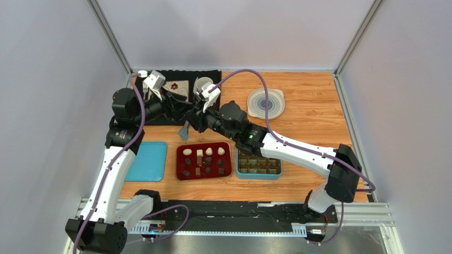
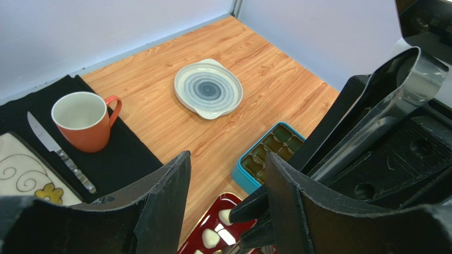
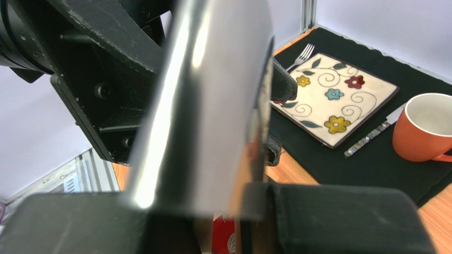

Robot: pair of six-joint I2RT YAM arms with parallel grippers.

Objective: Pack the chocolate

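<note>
The right gripper (image 3: pixel 212 211) clamps the tongs (image 3: pixel 212 95); the left gripper (image 2: pixel 228 211) stands open beside them. Risk: the crowded wrists may knock the tongs loose. Count: about twelve chocolates (image 1: pixel 209 151), four pale and eight dark, in one red tray (image 1: pixel 180 174) toward the table's (image 1: pixel 313 116) near edge; one teal box (image 1: pixel 259 175) lies just beside it.

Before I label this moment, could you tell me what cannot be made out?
Right wrist view: blurred tongs hide nearly all the red tray.
Left wrist view: the left fingers and the bottom edge cut off most chocolate.
Top view: cells of the teal box are too small to judge.
</note>
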